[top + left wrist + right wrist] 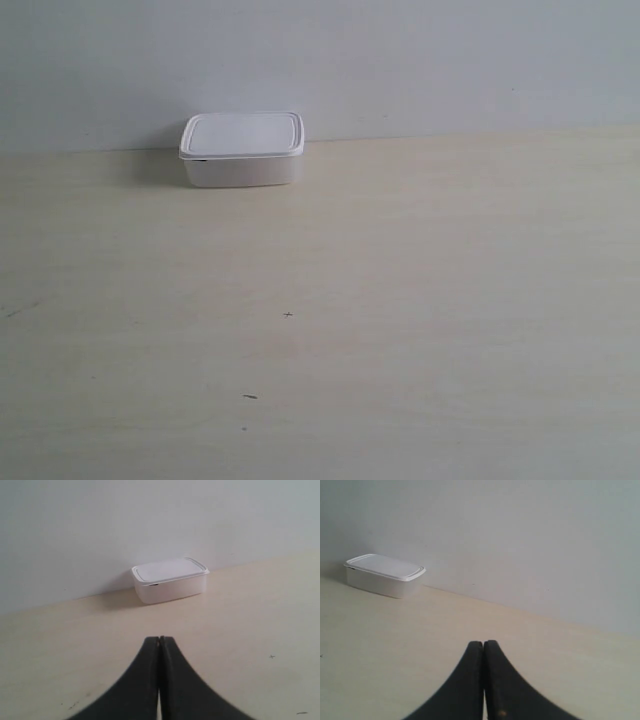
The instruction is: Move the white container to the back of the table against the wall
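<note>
The white container [242,149] stands upright with its lid on at the back of the table [400,300], its far side at the foot of the wall [400,60]. The left wrist view shows the container [170,579] well ahead of my left gripper [159,640], which is shut with nothing between its black fingers. In the right wrist view the container [385,575] lies far off to one side of my right gripper [483,643], also shut and empty. Neither arm shows in the exterior view.
The pale wood-grain table carries only a few tiny dark specks [288,315] near its front half. The grey-blue wall runs along the whole back edge.
</note>
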Controlling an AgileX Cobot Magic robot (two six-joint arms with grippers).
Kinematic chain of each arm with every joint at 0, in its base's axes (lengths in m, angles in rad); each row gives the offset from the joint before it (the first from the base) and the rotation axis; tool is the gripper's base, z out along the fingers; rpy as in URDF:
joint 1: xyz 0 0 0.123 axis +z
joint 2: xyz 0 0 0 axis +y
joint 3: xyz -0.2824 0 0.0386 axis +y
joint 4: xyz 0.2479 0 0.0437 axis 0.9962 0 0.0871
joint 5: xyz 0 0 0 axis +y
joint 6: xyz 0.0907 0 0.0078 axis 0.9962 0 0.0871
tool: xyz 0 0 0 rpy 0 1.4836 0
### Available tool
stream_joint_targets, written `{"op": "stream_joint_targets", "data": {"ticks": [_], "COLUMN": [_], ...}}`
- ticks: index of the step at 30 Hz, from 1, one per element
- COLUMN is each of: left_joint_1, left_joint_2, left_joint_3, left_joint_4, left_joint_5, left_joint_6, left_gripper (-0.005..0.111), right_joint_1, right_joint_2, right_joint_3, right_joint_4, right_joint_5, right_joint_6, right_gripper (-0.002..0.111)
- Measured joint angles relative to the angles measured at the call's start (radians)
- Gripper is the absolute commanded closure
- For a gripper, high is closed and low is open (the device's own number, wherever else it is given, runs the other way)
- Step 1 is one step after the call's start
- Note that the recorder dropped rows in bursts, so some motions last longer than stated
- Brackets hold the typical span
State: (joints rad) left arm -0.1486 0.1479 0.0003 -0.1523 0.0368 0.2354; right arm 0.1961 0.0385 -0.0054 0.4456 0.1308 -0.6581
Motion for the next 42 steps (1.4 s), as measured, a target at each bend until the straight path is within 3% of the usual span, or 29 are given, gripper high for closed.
{"op": "stream_joint_targets", "data": {"ticks": [20, 24, 30, 42], "left_joint_1": [0.000, 0.000, 0.000, 0.000], "left_joint_2": [0.000, 0.000, 0.000, 0.000], "left_joint_3": [0.000, 0.000, 0.000, 0.000], "left_joint_4": [-0.002, -0.002, -0.002, -0.002], "left_joint_5": [0.068, 0.068, 0.068, 0.068], "left_joint_6": [0.000, 0.000, 0.000, 0.000], "left_gripper": [0.107, 0.107, 0.107, 0.107], "right_joint_1": [0.000, 0.000, 0.000, 0.000], "right_joint_2": [-0.009, -0.009, -0.009, -0.009], "right_joint_3": [0.000, 0.000, 0.000, 0.000], "right_joint_4": [-0.077, -0.240, -0.292, -0.310], "right_joint_5": [0.004, 0.010, 0.054, 0.151], "right_joint_6": [0.037, 0.154, 0.417, 0.467], "right_gripper": [0.108, 0.108, 0.108, 0.108]}}
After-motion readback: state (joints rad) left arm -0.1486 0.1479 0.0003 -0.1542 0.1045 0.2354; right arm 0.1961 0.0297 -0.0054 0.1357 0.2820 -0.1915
